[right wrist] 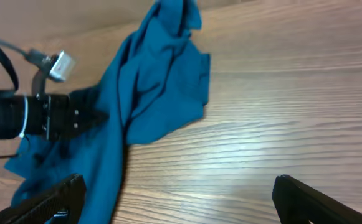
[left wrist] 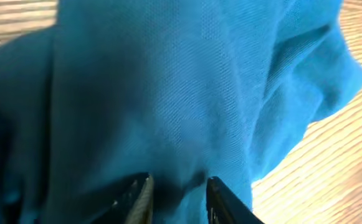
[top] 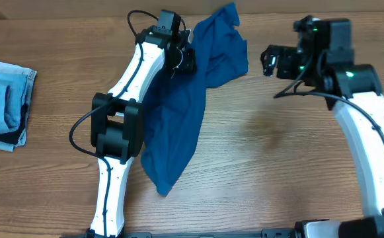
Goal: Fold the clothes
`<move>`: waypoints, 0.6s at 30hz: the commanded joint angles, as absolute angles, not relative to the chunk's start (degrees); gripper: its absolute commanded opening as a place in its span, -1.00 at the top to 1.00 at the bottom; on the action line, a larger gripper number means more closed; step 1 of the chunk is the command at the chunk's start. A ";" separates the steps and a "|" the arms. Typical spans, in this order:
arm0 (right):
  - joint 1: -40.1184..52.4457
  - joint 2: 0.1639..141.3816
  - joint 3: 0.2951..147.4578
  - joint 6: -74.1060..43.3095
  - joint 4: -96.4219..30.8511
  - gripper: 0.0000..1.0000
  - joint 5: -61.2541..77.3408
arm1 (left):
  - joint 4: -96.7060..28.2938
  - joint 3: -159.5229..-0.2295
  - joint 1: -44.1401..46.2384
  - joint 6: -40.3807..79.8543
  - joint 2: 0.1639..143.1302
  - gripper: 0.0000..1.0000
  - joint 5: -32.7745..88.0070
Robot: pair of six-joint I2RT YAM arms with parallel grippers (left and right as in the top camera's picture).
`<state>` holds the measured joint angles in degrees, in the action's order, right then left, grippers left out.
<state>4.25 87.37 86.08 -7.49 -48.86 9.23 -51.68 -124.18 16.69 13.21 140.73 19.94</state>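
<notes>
The clothes, a deep teal-blue shirt, lie crumpled in a long strip from the table's back centre toward the front. My left gripper is down on the shirt's upper part. In the left wrist view the cloth fills the frame, and the left gripper has its jaws a little apart with a dark fold of cloth between them. My right gripper hovers wide open to the right of the shirt, touching nothing. In its wrist view the right gripper spans bare wood, with the shirt to the left.
A pale blue denim stack with a dark edge lies at the table's left edge. The left arm's white links cross the shirt's left side. The left arm's black wrist shows in the right wrist view.
</notes>
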 commanded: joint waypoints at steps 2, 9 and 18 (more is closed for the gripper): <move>1.76 87.59 86.76 -8.58 -49.63 -1.00 7.81 | -52.90 -126.45 14.90 11.75 136.62 -0.17 14.35; 1.48 87.59 86.76 -8.95 -50.48 -1.00 11.22 | -49.25 -126.04 17.02 12.05 141.93 -0.12 16.01; 1.48 87.59 86.76 -9.02 -51.55 -1.00 11.22 | -49.43 -127.35 19.57 12.01 141.86 -0.20 18.39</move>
<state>1.54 87.72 86.11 -8.80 -51.42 10.63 -49.06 -125.54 19.44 12.58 140.92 17.98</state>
